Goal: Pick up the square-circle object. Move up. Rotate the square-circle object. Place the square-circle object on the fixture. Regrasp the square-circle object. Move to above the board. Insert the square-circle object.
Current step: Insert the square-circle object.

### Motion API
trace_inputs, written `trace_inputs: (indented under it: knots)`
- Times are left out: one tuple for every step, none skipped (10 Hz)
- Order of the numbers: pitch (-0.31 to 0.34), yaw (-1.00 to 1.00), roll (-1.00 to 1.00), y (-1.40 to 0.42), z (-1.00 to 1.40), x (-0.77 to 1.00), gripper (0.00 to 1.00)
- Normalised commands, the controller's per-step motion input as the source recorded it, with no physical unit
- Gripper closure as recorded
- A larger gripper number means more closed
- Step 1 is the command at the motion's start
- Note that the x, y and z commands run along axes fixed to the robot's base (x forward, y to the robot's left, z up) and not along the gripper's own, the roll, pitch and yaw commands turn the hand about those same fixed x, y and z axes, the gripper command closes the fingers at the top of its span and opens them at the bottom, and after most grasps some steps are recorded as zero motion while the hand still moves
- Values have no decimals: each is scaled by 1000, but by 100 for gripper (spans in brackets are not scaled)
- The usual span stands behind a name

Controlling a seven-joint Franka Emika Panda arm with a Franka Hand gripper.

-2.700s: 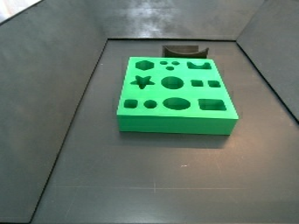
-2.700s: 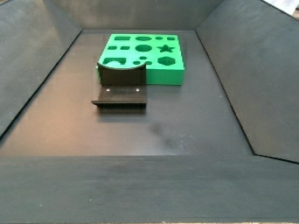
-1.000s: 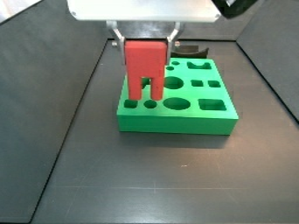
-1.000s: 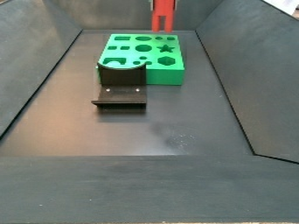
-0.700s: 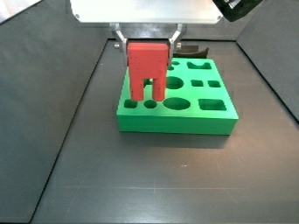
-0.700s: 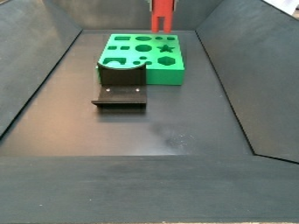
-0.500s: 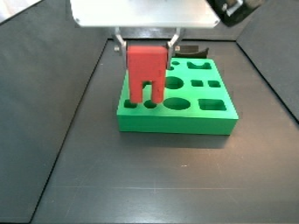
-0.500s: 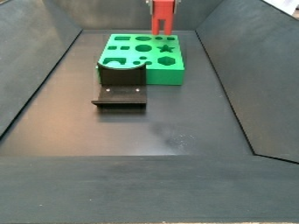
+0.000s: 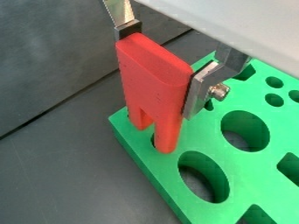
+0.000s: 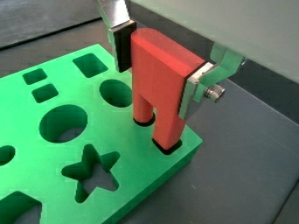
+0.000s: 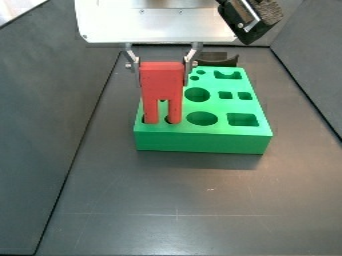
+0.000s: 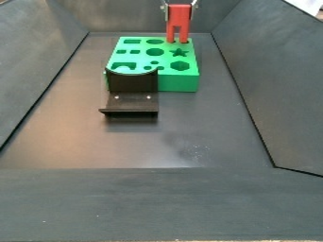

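The gripper is shut on the square-circle object, a red block held upright with its two prongs pointing down. It hangs over a corner of the green board. In both wrist views the silver fingers clamp the block's upper sides, and the prong tips reach into a round hole and a square hole at the board's corner. In the wrist views the block, gripper and board show close up. From a side view the gripper holds the block over the board's far part.
The fixture stands on the dark floor against the board's edge; in a side view it sits behind the board, partly covered by the gripper. Sloping dark walls enclose the floor on all sides.
The gripper has come down with the red block in it. The prongs that hung above the board now reach its corner holes.
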Motion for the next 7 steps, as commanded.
trace_inputs:
  knots:
    - [-19, -89, 0, 51, -23, -189, 100]
    - [-46, -91, 0, 0, -43, -263, 100]
    - [-60, -83, 0, 0, -134, -223, 100]
    - [-84, -51, -10, 0, -269, -126, 100]
    - [-116, -17, 27, -31, -497, 0, 100]
    - [-141, -40, 114, -94, -611, 0, 100]
    - [-174, -43, 139, -111, -697, 0, 100]
